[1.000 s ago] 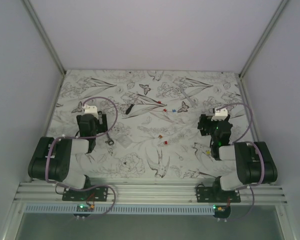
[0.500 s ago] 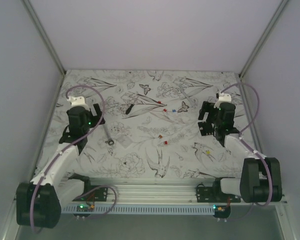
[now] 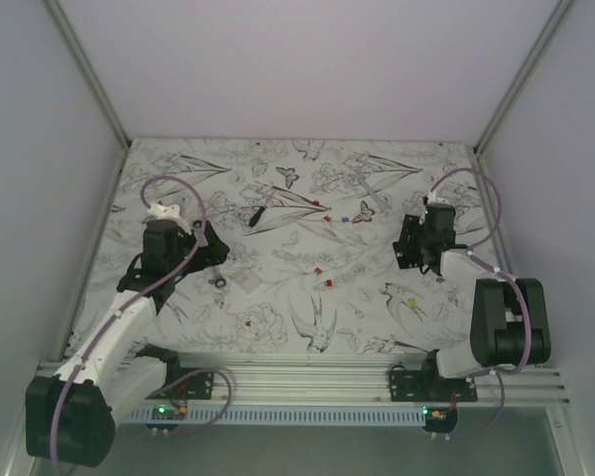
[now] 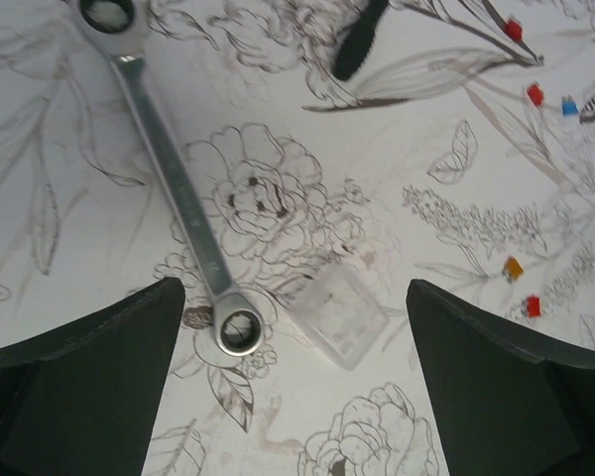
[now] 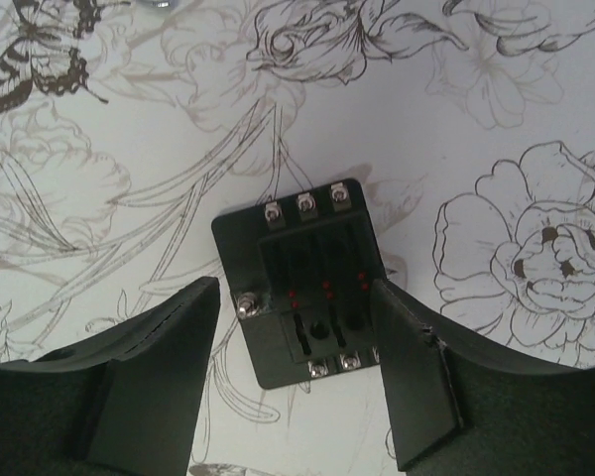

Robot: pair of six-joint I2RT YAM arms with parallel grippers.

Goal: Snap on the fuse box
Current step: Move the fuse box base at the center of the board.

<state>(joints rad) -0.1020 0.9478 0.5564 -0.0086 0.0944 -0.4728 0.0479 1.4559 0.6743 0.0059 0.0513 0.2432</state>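
Item 1. Left gripper (image 4: 296, 297): 2 fingers (image 4: 79, 387) spread wide, pinching nothing. Between the fingertips, on the floral cloth (image 4: 446, 397): lower ring end of a steel wrench (image 4: 169, 198), handle slanting up and left, ahead of the left finger. Clear plastic cover (image 4: 342, 317) just right of that ring, nearer the right finger. Far ahead of the fingers: black stick-like tool (image 4: 360, 40). Ahead of the right finger: 5 loose fuses (image 4: 535, 94), 3 red, 1 blue, 1 orange.

Item 2. Right gripper (image 5: 296, 293): 2 fingers (image 5: 129, 377) spread, 1 to either side of the fuse box (image 5: 307, 248). Fuse box flat on the cloth between the fingertips, slot face up, red fuses showing. Sliver of cloth visible between left finger and box. Right finger overlapping the box's right edge, contact not discernible.
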